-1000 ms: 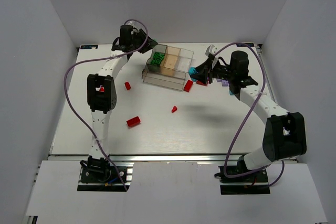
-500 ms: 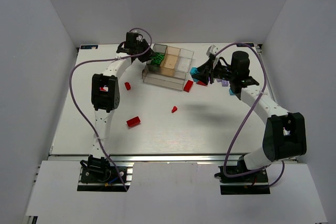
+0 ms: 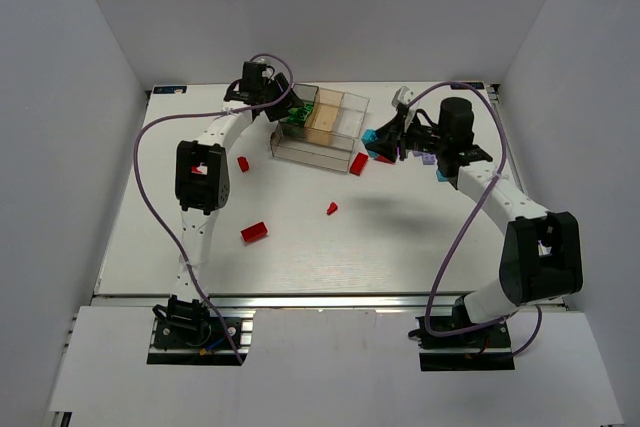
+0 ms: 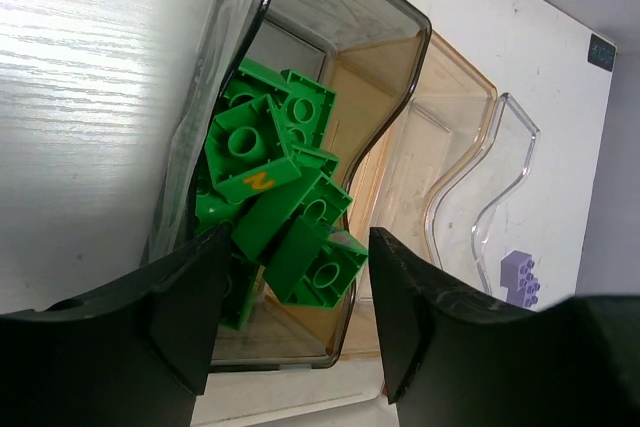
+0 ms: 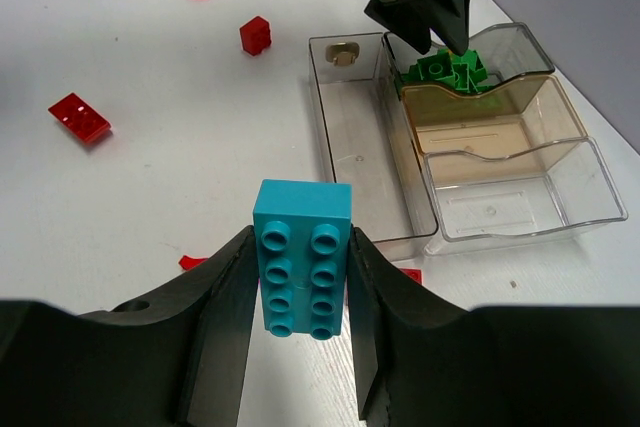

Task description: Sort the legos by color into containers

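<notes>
The left jaws, at the end of the left arm [image 3: 197,175], hang over the left-end compartment of the clear tray [image 3: 312,150]. They stand apart with nothing clamped between them. In the left wrist view a heap of green bricks [image 4: 275,197] lies in that dark-tinted compartment right under them, one brick marked with a yellow figure. Next to it come a tan compartment [image 4: 420,137] and then a clear one, and a pale purple brick [image 4: 520,277] lies on the white surface [image 3: 300,257] beyond the tray. The right jaws, on the right arm [image 3: 535,257], are closed on a cyan brick [image 5: 301,257], its studs facing the wrist camera, held above the surface just right of the tray. Four red bricks [image 3: 254,232] lie loose on the surface in front of the tray, one of them just beside its near right corner. More cyan and purple pieces sit under the right arm, partly hidden.
</notes>
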Robot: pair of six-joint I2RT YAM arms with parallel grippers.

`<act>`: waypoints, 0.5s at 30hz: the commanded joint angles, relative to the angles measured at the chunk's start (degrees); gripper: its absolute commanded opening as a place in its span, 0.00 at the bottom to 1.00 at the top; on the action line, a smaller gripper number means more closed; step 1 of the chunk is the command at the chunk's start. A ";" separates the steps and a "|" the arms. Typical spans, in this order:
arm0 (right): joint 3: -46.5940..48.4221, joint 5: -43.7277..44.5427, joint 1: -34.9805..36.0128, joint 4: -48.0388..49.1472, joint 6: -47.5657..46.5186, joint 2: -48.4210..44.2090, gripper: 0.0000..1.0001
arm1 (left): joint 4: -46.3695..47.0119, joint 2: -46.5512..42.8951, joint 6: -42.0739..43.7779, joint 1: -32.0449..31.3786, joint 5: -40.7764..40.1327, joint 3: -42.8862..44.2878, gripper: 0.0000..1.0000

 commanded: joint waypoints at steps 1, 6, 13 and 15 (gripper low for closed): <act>2.92 0.14 -0.03 0.52 -0.50 0.97 0.00 | 0.22 -4.35 0.82 -0.08 0.56 1.24 0.67; 6.25 2.15 0.41 0.96 1.34 3.77 0.00 | 1.62 -10.66 1.08 0.54 0.74 0.20 0.67; 17.32 9.45 2.60 4.21 11.27 16.14 0.00 | 2.07 -26.49 5.38 1.59 -1.81 -11.40 0.74; 22.14 11.29 3.57 5.52 14.96 19.50 0.00 | 2.15 -30.52 6.88 1.59 -2.68 -17.88 0.77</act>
